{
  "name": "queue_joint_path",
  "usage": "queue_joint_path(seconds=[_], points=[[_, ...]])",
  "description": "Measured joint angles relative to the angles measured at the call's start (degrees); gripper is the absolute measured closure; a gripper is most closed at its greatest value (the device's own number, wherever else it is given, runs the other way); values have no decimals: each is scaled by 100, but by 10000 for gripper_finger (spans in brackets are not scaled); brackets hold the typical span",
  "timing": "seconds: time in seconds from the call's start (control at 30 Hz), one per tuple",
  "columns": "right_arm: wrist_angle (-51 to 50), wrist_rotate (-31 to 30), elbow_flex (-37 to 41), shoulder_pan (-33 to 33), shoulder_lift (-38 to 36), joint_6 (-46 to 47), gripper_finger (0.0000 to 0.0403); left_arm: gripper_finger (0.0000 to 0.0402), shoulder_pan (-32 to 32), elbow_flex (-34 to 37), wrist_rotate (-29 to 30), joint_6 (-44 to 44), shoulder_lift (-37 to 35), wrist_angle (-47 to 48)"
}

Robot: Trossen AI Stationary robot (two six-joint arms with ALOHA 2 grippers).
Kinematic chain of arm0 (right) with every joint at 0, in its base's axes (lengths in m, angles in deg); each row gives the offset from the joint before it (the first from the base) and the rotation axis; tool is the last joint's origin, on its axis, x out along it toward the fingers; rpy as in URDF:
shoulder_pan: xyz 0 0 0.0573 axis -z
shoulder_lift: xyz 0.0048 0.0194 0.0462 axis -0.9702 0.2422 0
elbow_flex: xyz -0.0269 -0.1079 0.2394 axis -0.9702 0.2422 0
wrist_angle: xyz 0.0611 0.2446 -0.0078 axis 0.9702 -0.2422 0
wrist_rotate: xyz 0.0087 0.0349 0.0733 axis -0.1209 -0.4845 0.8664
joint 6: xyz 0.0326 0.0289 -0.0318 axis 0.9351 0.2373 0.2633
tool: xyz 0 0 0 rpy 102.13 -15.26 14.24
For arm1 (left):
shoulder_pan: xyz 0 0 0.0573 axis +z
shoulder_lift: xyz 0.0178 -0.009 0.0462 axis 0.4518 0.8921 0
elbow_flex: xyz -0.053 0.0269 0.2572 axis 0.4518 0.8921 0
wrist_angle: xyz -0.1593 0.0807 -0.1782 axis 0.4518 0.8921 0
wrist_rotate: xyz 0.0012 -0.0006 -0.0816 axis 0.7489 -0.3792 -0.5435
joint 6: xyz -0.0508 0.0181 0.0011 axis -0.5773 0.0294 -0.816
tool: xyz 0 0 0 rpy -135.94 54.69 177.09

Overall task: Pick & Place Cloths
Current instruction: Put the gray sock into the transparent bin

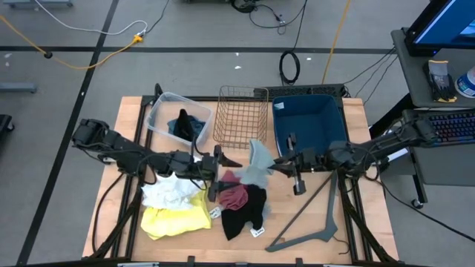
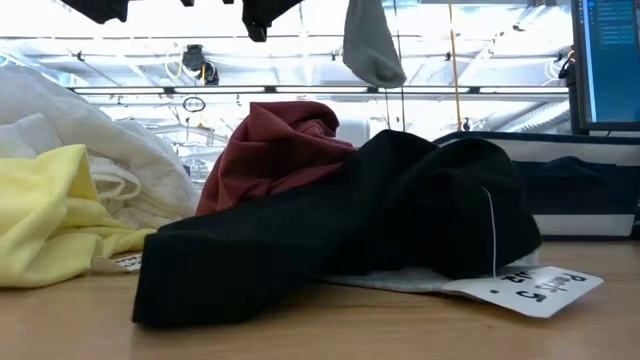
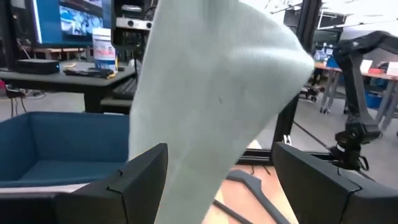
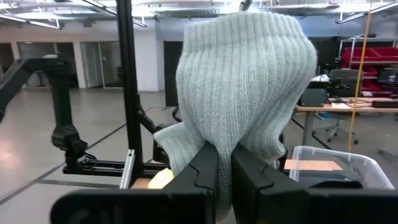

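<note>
Hanging from the right gripper (image 4: 224, 163), one grey cloth (image 4: 242, 81); five cloths (image 1: 200, 204) piled below.

The light wooden desk (image 1: 111, 215) carries 3 containers along its far edge: a clear plastic tub (image 1: 162, 105) holding dark cloth, a gold wire basket (image 1: 241, 115) beside it, and a dark blue plastic bin (image 1: 308, 119). Nearer the front lies a heap of cloths: a white garment (image 1: 169, 193) touching a bright yellow one (image 1: 174, 220), with a maroon cloth (image 1: 234, 196) lying against a black garment (image 1: 245, 215). A thin grey clothes hanger (image 1: 312, 226) lies flat toward the right front corner.
</note>
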Motion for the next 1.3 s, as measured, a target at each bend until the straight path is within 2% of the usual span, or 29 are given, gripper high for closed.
queue_joint_path(seconds=[0.17, 0.3, 0.6, 0.93, 1.0, 1.1, 1.3], points=[[365, -43, 0, 76, 278, -184, 393, 108, 26, 0, 3, 10, 1, -125], [678, -449, 0, 58, 510, -493, 393, 108, 40, 0, 5, 9, 2, -97], [1201, -470, 0, 69, 985, -754, 393, 108, 59, 0, 456, 224, 0, -99], [1500, -472, 0, 67, 1555, -679, 393, 112, 356, 0, 520, 157, 0, -51], [1495, -472, 0, 67, 1612, -664, 390, 129, 414, 0, 520, 152, 0, 3], [1495, -472, 0, 67, 1671, -664, 378, 183, 492, -1, 517, 118, 1, 151], [1368, -440, 0, 58, 1672, -662, 370, 345, 580, -2, 515, 151, 0, 422]])
